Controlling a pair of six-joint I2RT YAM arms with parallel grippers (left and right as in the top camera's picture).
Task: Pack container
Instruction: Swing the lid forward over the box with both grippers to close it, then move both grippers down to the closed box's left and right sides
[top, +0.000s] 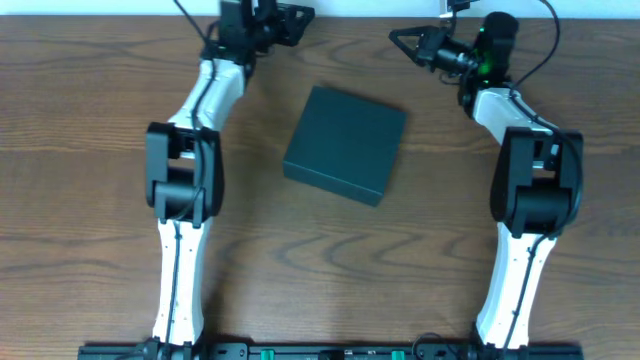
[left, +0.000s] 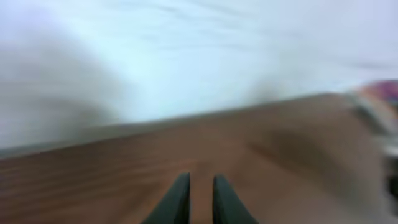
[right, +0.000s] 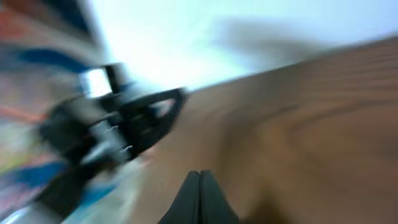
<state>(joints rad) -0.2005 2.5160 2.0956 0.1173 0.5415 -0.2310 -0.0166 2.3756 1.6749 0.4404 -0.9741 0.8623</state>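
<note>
Status: the dark teal-green rectangular cardboard-like container (top: 345, 143) is seen lying flat near the middle of the brown wood-grain table (top: 100, 90), rotated slightly, with its flap lid down and flush. No loose packets or other items are seen on the tabletop in the overhead view. Packing is therefore judged either finished and closed up, or not started; the contents are hidden by the lid, so which one cannot be told. If it is not started, the lid has to be lifted and items fetched. Smeared red and blue patches are caught at the frame edges in both wrist views, too blurred to be identified. Both arms are moving at the far edge of the table, well apart from the container and on either side of it; nothing is touched by either. The left gripper (left: 198, 199) is shown cracked apart by a narrow gap: bare wood is visible between its dark fingers (left: 176, 200), and nothing is held. The right gripper (right: 200, 194) is shown fully closed, with its fingers pressed together and nothing pinched between them. A dark triangular gripper-like shape is picked up in the right wrist view to the left, probably the other arm's tool, but it is too motion-blurred to be confirmed.
</note>
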